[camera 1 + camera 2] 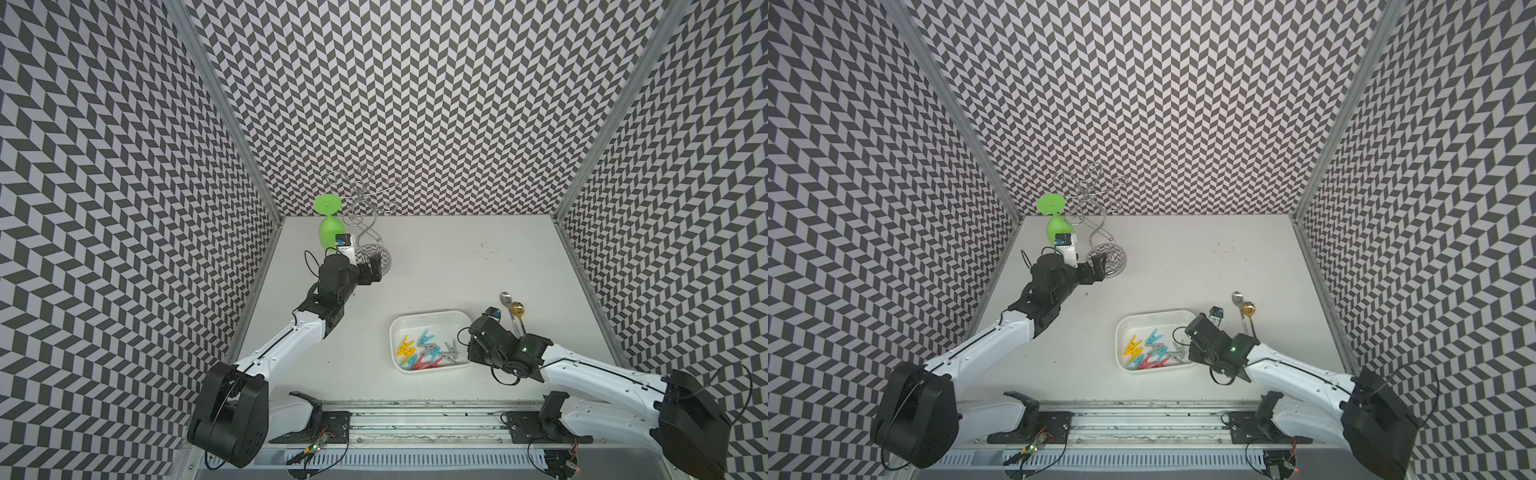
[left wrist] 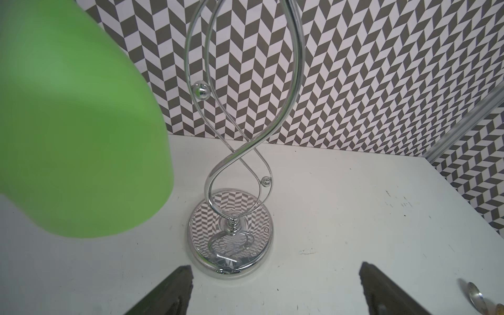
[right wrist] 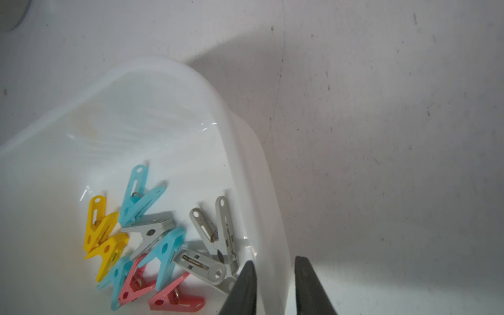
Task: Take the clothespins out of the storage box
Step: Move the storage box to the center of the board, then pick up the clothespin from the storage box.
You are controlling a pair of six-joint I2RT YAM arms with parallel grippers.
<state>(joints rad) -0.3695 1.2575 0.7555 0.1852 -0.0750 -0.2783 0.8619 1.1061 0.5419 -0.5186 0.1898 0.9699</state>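
The white storage box (image 1: 428, 313) (image 1: 1154, 314) lies on the table right of centre. Several clothespins (image 1: 428, 353) (image 3: 152, 240) in yellow, light blue, red and grey are heaped in its near half. My right gripper (image 3: 275, 268) (image 1: 469, 357) straddles the box's right wall (image 3: 240, 141), with one finger inside beside a grey peg and one outside. Its jaws stand slightly apart and hold nothing. My left gripper (image 2: 275, 275) (image 1: 372, 270) is wide open and empty at the back left, just in front of the chrome stand's base.
A chrome wire stand (image 1: 376, 253) (image 2: 231, 234) stands at the back left, with a green goblet (image 1: 330, 224) (image 2: 81, 122) hanging upside down on it. A silver and a gold spoon (image 1: 513, 309) lie behind the right wrist. Patterned walls enclose three sides.
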